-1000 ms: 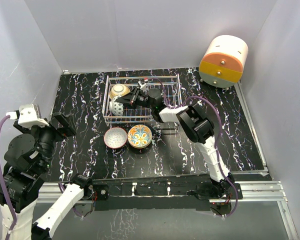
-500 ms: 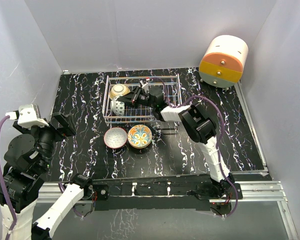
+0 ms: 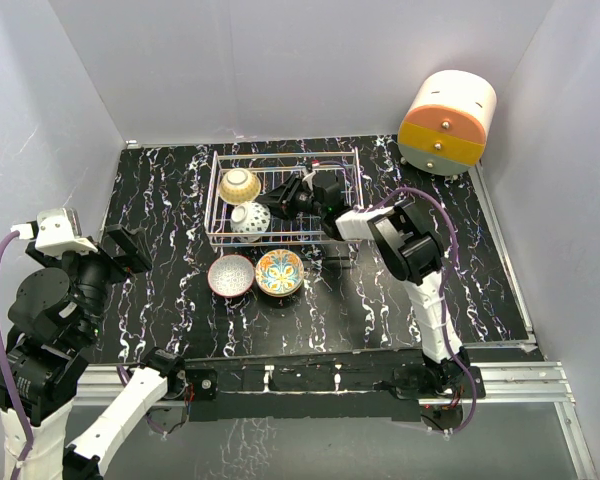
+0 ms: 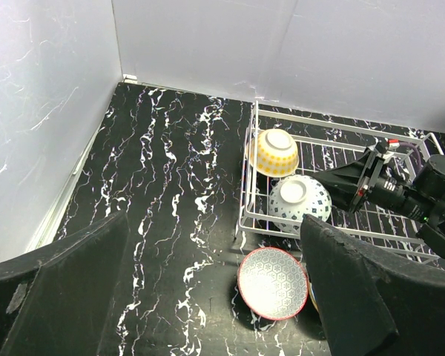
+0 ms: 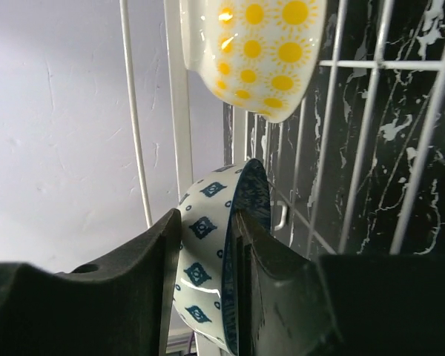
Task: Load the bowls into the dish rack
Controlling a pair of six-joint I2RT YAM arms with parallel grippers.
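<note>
Two bowls are in the dish rack now: the yellow-cream bowl and, right at the tips of the right pincer, the blue-dotted bowl. That second one is what has changed. A second ago it hung on edge from tightly pinched jaws, close to the rack's end wall. Now it lies tipped over on the wire floor with its foot ring showing upward, just on the near side of the yellow-cream bowl.

The right pincer's two fingers stand either side of the bowl's rim, and they have begun to ease apart. From the wrist view I can't tell whether the pads still touch the wall or have let go, so I won't call it released or grasping.

Nearer the arm's base than the pincer, outside the rack's near wall, the grey speckled bowl and the orange-and-blue floral bowl sit mouth-up and side by side on the table. Well off to that pincer's left, the left pincer is spread wide with nothing in it.

I'd judge the job half done: the pincer must back out without dragging the bowl.
</note>
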